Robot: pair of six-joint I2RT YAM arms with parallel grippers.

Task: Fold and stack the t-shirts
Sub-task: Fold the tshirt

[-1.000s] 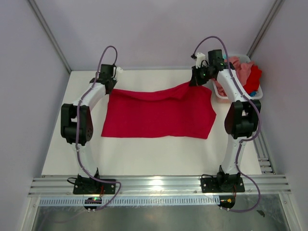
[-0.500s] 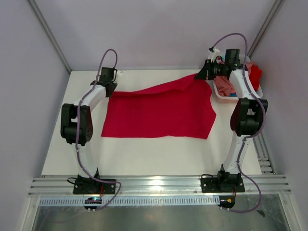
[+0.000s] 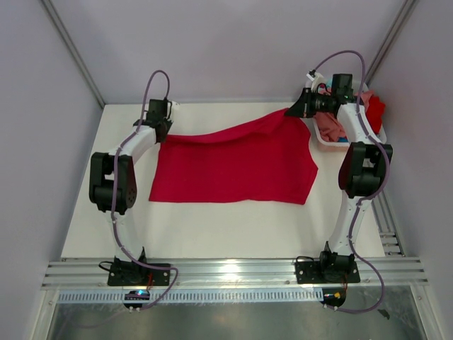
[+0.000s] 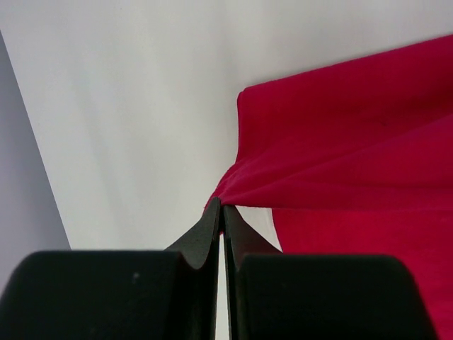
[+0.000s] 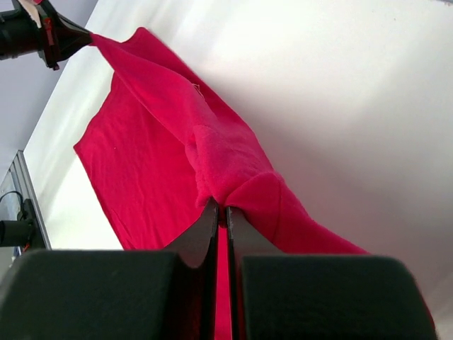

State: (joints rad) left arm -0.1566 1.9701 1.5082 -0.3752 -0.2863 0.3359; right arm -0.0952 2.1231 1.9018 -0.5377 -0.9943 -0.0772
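Cameras: one overhead view, two close wrist views.
The top camera looks down from behind the arm bases and takes in the whole surface point(image 3: 212, 227) and the red shirt point(image 3: 233, 166). Each wrist camera looks along its own fingers at bottom centre, very near the shirt. The right wrist view, over the right gripper point(image 5: 221, 207), also shows the left gripper point(image 5: 85, 35) at upper left.

The right arm point(image 3: 356, 138) hides most of the basket point(image 3: 324, 144) and the pink shirt point(image 3: 329, 125) inside it. In the left wrist view the red shirt point(image 4: 354, 163) runs off the right edge.
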